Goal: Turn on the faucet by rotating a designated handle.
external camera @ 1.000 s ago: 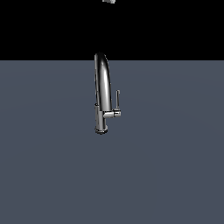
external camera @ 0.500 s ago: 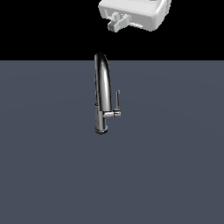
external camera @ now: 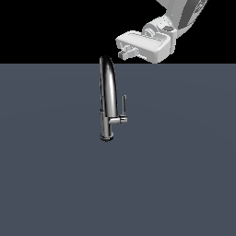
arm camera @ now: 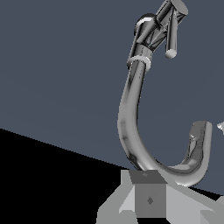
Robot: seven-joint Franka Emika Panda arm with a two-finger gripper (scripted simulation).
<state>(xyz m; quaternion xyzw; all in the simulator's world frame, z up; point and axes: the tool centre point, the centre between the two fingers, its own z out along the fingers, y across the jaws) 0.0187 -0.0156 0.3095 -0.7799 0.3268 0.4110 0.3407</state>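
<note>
The chrome faucet (external camera: pixel 107 99) stands upright on the dark grey surface, its arched spout (arm camera: pixel 131 127) curving overhead. The handle (external camera: pixel 124 104), a thin upright rod, rises from a short side stub (external camera: pixel 119 120) on the exterior view's right of the faucet body. In the wrist view the handle (arm camera: pixel 171 37) shows far beyond the spout. My gripper (external camera: pixel 126 52) hangs above and to the exterior view's right of the spout's top, touching nothing. Its fingers (arm camera: pixel 150 192) appear as one closed block with nothing between them.
The flat dark grey surface (external camera: pixel 184 184) spreads all around the faucet, and no other object shows on it. Black background lies beyond its far edge. The white arm (external camera: pixel 184 14) enters from the exterior view's upper right.
The hand has come down into the exterior view from the top edge and now sits lower, close above the spout's top. The faucet and handle have not moved.
</note>
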